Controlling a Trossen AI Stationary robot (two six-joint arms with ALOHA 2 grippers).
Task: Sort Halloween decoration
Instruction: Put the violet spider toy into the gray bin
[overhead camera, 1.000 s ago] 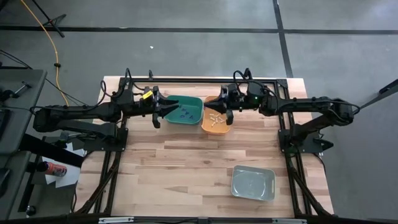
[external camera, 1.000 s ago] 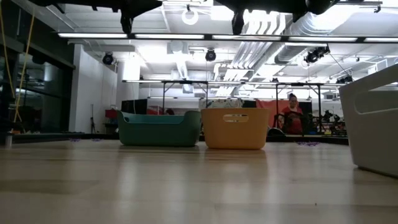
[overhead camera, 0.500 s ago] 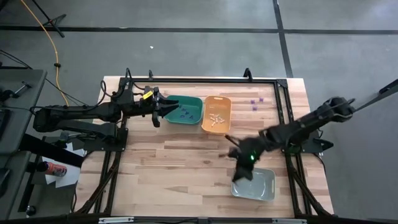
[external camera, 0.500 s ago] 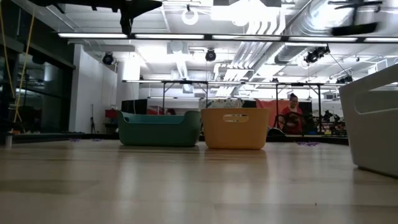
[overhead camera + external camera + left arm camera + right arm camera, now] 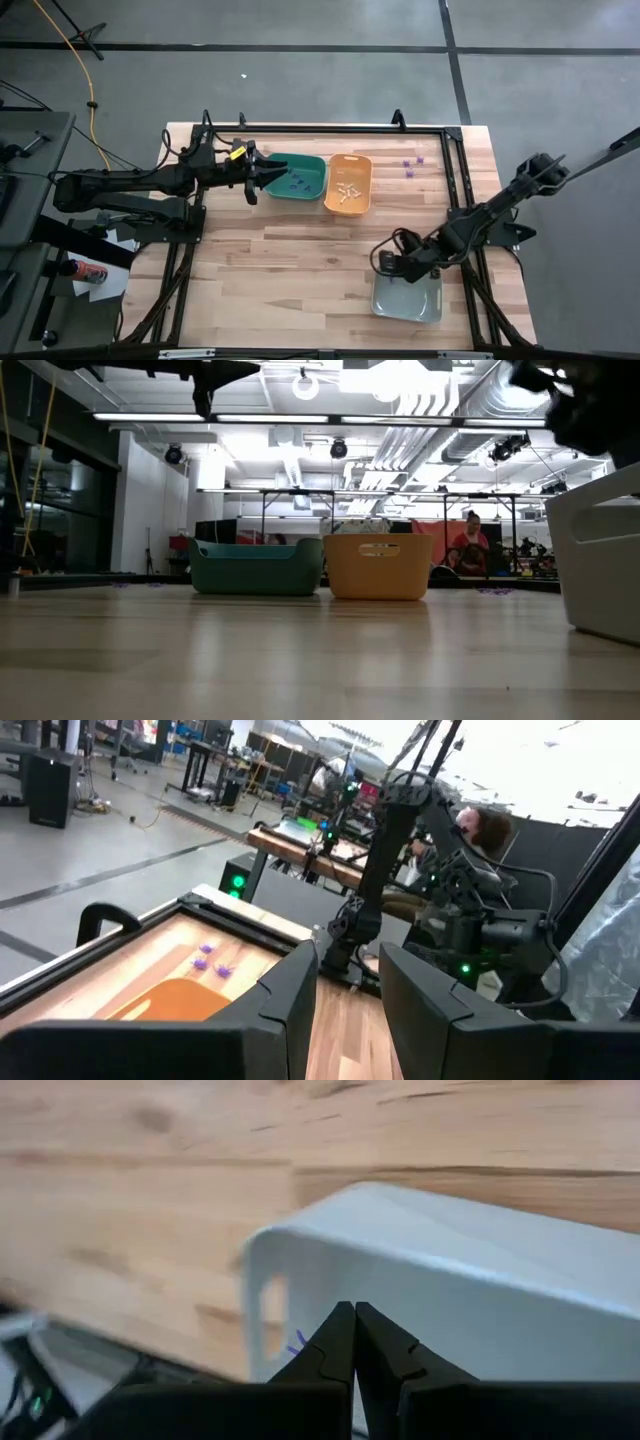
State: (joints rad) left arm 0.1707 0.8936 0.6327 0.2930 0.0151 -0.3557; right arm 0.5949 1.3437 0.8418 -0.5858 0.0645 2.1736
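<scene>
Purple trinkets (image 5: 411,164), orientation perhaps indiscernible, beyond orange bin (image 5: 349,184)

You will find no text, number, brand or sign that can be read anywhere in these views; the orange bin (image 5: 378,567) carries a small handle cut-out in its front wall.

Near the table's (image 5: 300,260) far edge, the green plastic bin (image 5: 297,178) sits just left of the orange plastic bin (image 5: 349,184), nearly touching. Small purple trinkets (image 5: 411,163) lie toward the far right corner. The grey plastic bin (image 5: 407,296) stands near the near right corner.
</scene>
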